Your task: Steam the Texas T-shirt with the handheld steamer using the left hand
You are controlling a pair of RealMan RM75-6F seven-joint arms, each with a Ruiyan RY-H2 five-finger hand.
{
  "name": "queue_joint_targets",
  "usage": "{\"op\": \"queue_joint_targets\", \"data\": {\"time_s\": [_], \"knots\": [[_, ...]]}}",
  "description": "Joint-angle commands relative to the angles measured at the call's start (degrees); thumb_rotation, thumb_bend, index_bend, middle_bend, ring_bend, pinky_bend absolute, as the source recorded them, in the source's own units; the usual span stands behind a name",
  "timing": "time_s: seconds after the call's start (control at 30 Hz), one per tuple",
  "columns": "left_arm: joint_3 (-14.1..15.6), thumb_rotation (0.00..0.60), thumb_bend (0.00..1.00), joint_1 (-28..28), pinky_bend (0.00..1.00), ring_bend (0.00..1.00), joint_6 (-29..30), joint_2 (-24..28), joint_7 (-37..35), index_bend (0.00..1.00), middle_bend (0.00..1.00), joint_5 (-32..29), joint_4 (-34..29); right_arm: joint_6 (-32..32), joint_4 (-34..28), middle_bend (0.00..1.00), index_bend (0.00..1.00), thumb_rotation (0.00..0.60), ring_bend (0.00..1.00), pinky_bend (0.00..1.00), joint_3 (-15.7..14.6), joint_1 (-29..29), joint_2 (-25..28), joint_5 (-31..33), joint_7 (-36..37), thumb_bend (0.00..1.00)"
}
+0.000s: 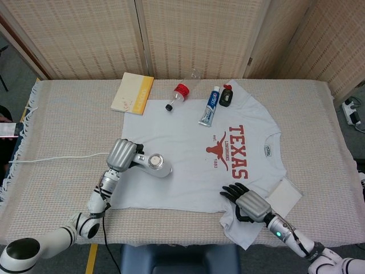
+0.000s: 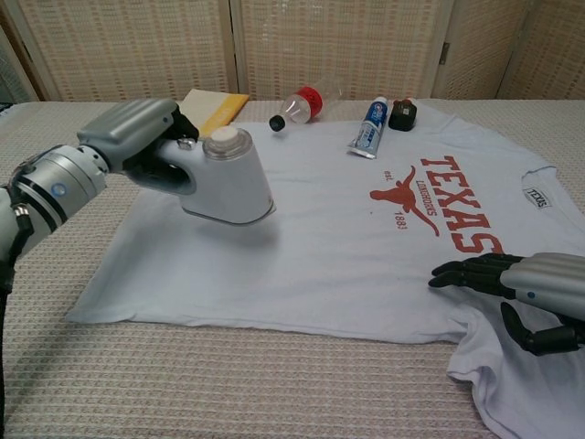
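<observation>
Over table: left hand (image 2: 137, 137) wrapped around white handheld steamer (image 2: 228, 178), hovering above hem end of flat white Texas T-shirt (image 2: 347, 238). Right hand (image 2: 530, 293), fingers spread, presses sleeve. Steaming underway; printed chest apparently unreached.

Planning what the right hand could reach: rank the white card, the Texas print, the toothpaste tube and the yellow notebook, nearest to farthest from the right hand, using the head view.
From the right hand:
1. White card, just beside it at the shirt's edge.
2. Texas print, mid-shirt.
3. Toothpaste tube, on the shirt's far edge.
4. Yellow notebook, far left corner, partly on the shirt.
</observation>
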Motion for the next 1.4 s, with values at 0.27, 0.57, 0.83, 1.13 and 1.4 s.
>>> {"op": "queue_joint_targets", "data": {"time_s": [0.27, 0.57, 0.83, 1.13, 1.4], "knots": [[-0.86, 0.6, 0.37, -6.14, 0.75, 0.86, -6.87, -9.72, 3.34, 0.91, 1.0, -1.19, 14.59, 0.14, -0.21, 0.01, 0.0, 0.247, 0.0, 0.0, -0.04, 0.03, -0.23, 0.22, -0.13, 0.96], [-2.08, 0.6, 0.38, -5.64, 0.75, 0.87, -7.92, -12.76, -2.96, 0.91, 1.0, -3.44, 28.17, -0.27, -0.95, 0.01, 0.0, 0.249, 0.0, 0.0, 0.03, 0.15, -0.08, 0.83, -1.22, 0.96], [-3.68, 0.6, 0.38, -3.75, 0.76, 0.86, -10.09, -11.75, -7.52, 0.9, 1.0, -6.18, 34.91, -0.97, -2.22, 0.01, 0.0, 0.25, 0.0, 0.0, 0.31, 0.4, 0.19, 1.7, -2.26, 0.96], [-5.18, 0.6, 0.37, 0.55, 0.76, 0.86, -9.16, -8.52, -13.01, 0.9, 1.0, -8.63, 36.77, -0.95, -3.37, 0.01, 0.0, 0.252, 0.0, 0.0, 0.52, 0.34, 0.77, 2.35, -3.32, 0.96], [-2.25, 0.6, 0.37, 5.7, 0.76, 0.86, 2.78, -5.3, -22.16, 0.9, 1.0, -5.16, 30.26, -0.44, -3.45, 0.01, 0.0, 0.249, 0.0, 0.0, 0.56, 0.26, 1.15, 2.22, -3.0, 0.96]]}}
